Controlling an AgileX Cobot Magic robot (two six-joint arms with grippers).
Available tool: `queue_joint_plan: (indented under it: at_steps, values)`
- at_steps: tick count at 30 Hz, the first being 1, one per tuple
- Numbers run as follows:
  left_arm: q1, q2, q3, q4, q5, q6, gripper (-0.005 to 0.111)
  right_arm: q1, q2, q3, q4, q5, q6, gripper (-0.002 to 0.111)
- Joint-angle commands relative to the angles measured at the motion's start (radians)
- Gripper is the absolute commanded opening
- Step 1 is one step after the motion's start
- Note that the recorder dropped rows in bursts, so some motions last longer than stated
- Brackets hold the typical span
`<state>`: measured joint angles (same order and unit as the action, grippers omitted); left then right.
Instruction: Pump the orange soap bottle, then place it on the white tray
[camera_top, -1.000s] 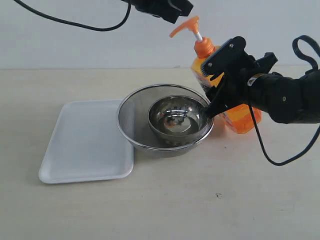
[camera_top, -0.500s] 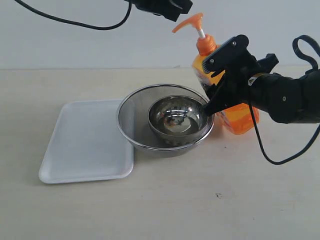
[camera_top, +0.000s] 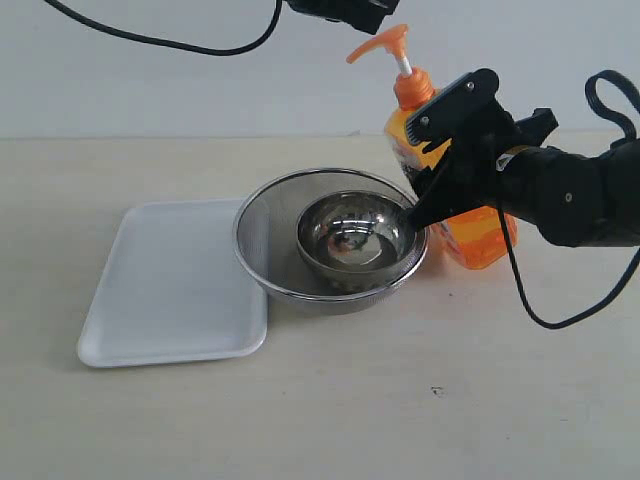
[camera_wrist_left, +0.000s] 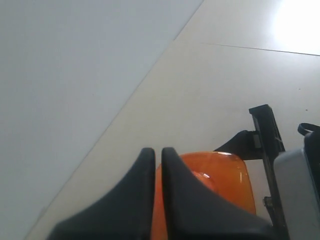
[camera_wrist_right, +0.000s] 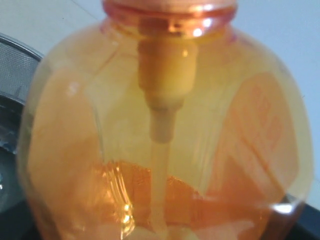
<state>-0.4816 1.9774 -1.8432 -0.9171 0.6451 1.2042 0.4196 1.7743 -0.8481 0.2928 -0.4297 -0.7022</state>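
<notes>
white tray (camera_top: 170, 290) far left on the table (camera_top: 400, 400). next over, steel mesh strainer (camera_top: 258, 240) with a steel bowl (camera_top: 355, 240) inside. up top, left gripper (camera_top: 345, 10) pinched closed just over the pump head (camera_top: 380, 45). rightmost, right gripper (camera_top: 415, 178) clamped round the orange soap bottle (camera_top: 480, 235), standing beside the strainer, well apart from the tray.

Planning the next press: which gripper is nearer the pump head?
Left. The left gripper hangs just above the pump head; the right gripper clamps the bottle body lower down.
</notes>
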Motion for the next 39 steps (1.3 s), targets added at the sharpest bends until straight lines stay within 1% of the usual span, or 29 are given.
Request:
queue_joint_plan:
  at_steps: [1,19,26,39]
  values:
    - [-0.012,0.003,-0.006,-0.003,-0.017,0.000,0.005,-0.001,-0.006,-0.009,-0.012,-0.020,0.006,0.000]
    - [-0.012,0.056,-0.008,-0.005,-0.007,-0.004,0.005,-0.001,-0.006,-0.009,-0.012,-0.015,0.006,0.000]
    - [-0.012,0.056,-0.008,-0.005,0.031,-0.004,0.005,-0.001,-0.006,-0.009,-0.012,-0.015,0.006,0.000]
    - [-0.012,0.056,-0.008,0.098,0.080,-0.091,0.005,-0.001,-0.006,-0.009,-0.012,-0.015,0.006,0.000]
